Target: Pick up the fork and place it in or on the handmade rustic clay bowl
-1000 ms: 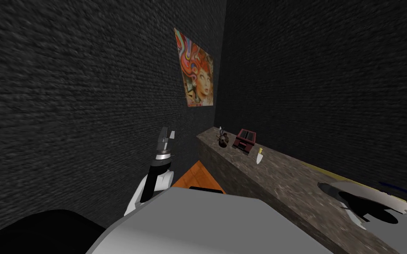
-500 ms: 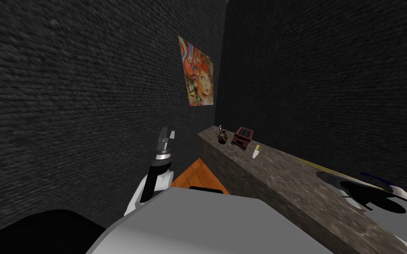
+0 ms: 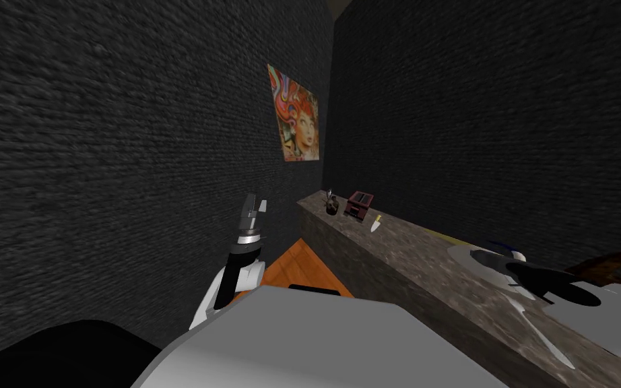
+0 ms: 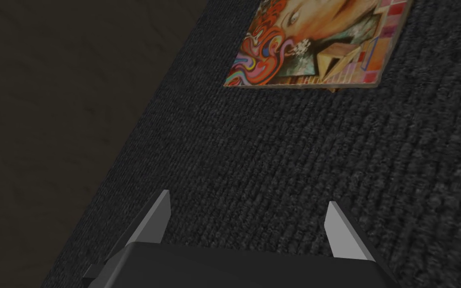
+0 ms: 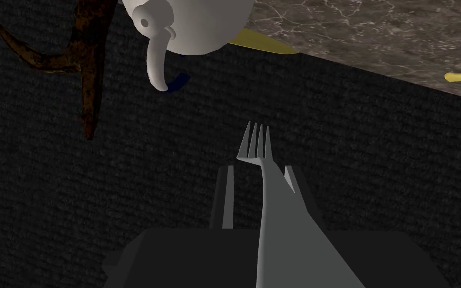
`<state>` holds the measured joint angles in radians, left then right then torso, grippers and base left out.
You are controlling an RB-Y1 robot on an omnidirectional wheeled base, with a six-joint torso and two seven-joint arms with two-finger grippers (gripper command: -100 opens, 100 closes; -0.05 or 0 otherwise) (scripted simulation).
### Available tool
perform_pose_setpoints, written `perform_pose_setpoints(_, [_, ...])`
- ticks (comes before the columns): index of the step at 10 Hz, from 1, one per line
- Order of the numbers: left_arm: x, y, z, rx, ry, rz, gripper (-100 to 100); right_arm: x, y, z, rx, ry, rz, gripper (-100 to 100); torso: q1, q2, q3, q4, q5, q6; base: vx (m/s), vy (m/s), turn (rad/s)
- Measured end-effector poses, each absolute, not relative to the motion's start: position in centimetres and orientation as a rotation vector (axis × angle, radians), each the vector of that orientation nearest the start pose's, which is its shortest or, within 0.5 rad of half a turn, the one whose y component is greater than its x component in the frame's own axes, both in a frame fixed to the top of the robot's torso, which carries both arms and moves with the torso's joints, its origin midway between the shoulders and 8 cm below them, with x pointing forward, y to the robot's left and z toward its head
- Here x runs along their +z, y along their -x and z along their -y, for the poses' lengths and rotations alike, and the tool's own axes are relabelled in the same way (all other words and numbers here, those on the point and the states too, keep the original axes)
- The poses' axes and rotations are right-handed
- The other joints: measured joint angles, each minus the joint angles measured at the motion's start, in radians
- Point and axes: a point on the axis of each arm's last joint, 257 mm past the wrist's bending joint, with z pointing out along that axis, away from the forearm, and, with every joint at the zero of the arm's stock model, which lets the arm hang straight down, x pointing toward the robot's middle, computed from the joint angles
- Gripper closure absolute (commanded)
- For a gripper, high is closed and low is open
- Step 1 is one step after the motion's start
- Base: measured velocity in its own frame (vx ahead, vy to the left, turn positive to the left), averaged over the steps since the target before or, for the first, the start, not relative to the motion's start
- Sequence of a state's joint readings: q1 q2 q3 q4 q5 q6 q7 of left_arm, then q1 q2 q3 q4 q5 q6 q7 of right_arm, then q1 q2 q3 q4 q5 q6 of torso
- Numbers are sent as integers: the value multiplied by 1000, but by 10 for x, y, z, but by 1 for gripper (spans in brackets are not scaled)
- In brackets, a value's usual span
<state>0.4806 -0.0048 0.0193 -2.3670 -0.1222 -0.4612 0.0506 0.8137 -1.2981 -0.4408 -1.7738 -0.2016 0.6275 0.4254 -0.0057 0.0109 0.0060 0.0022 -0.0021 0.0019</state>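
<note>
Dark brick walls beside a marbled worktop (image 3: 410,263) running toward 10 o'clock. Pinches the grey fork (image 5: 279,215) by its handle in the jaws of the right gripper (image 5: 258,172), tines toward 12 o'clock, with the left gripper (image 4: 247,210) jaws spread. Probably light, stiff, slick: best squeezed across the flat handle.

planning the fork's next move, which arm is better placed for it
Right. Its fingers are shut on the fork, and the counter lies on that side. The left gripper stands open and empty, away from the counter.
</note>
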Motion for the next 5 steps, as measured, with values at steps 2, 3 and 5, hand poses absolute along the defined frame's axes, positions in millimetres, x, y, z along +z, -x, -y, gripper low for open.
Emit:
perform_pose_setpoints(2, [61, -334, -267, -1268, 552, -619, 0, -150, -305, 720, -688, -578, -2042, 100, -5, 0, 0, 0, -2, 1, -93, -167, -162])
perform_pose_setpoints(3, [61, -334, -267, -1268, 552, -619, 0, -153, -305, 717, -679, -589, -2056, 100, -5, -1, -1, 0, -2, 1, -52, -155, -125])
perform_pose_setpoints(5, [61, -334, -267, -1268, 552, -619, 0, -160, -307, 709, -657, -611, -2081, 100, -4, -5, -2, -1, -2, 1, -36, -134, -151])
